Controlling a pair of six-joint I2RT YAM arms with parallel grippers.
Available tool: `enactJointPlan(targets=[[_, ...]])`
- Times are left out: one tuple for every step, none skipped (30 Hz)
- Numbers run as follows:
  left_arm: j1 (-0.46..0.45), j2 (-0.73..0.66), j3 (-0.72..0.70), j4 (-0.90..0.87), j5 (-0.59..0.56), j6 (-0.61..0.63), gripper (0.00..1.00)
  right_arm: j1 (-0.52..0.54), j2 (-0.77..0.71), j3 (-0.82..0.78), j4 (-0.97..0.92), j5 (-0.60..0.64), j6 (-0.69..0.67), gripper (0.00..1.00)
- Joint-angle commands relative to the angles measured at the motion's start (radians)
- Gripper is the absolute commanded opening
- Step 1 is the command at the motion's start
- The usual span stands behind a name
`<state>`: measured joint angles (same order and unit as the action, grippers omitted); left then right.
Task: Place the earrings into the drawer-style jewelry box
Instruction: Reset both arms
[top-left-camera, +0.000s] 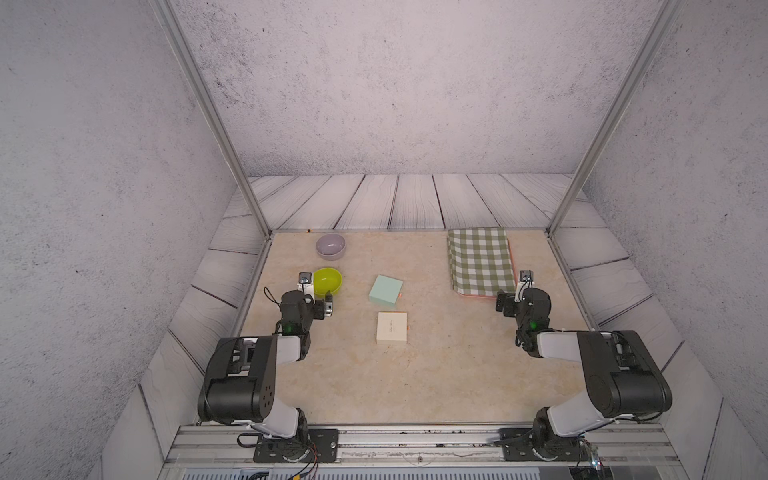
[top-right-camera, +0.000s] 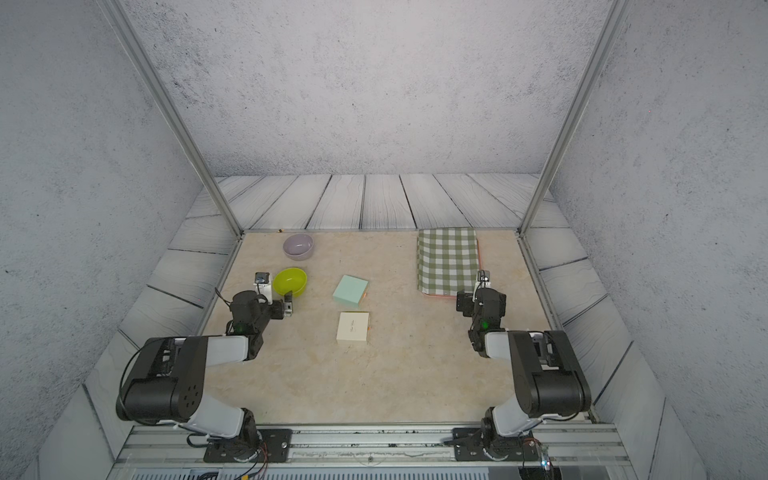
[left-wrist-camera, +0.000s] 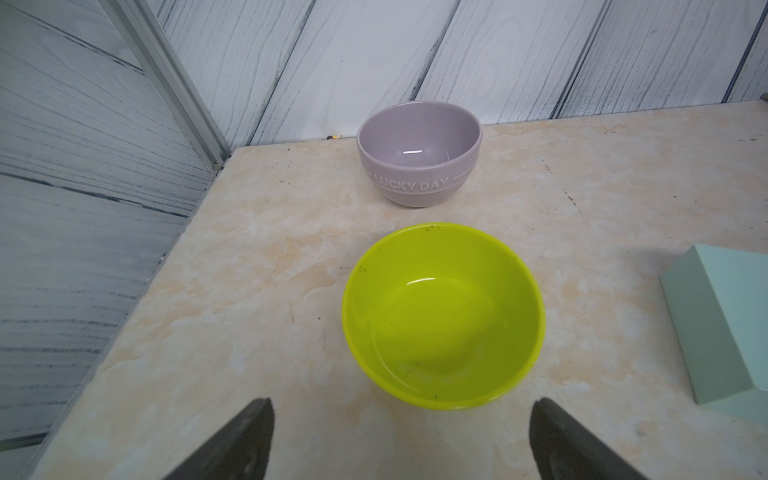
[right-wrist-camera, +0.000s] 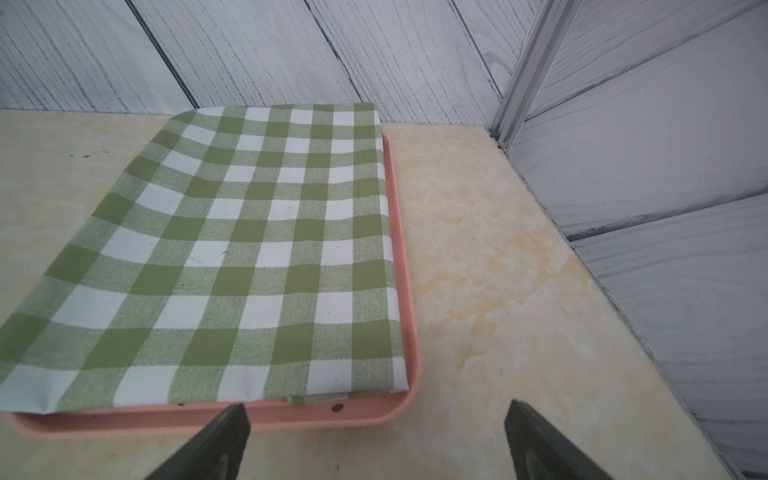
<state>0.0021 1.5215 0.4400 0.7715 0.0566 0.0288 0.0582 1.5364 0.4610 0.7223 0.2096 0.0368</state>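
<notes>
While both end effectors gape released, the mint box (top-left-camera: 385, 287) lies untouched.

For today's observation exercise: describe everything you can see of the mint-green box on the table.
The mint-green box is flat, square and matte, like card, with a small orange tab at one side. It looks closed and lies flat on the marble-patterned table, turned at an angle, beyond the cream box and beside the lime bowl, touching neither. No gripper touches it.
</notes>
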Motion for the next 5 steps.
enactJointPlan(targets=[[0.025,0.014,0.038,-0.038,0.006,-0.038,0.98,-0.013,0.012,0.016,-0.016,-0.031,0.015,0.99],[0.034,0.015,0.04,-0.043,0.012,-0.044,0.98,-0.015,0.012,0.017,-0.017,-0.035,0.016,0.99],[0.034,0.014,0.04,-0.044,0.011,-0.043,0.98,-0.014,0.012,0.017,-0.017,-0.035,0.015,0.99],[0.035,0.016,0.04,-0.044,0.011,-0.044,0.99,-0.014,0.011,0.017,-0.015,-0.036,0.016,0.99],[0.035,0.016,0.042,-0.044,0.011,-0.045,0.98,-0.016,0.012,0.015,-0.014,-0.038,0.017,0.99]])
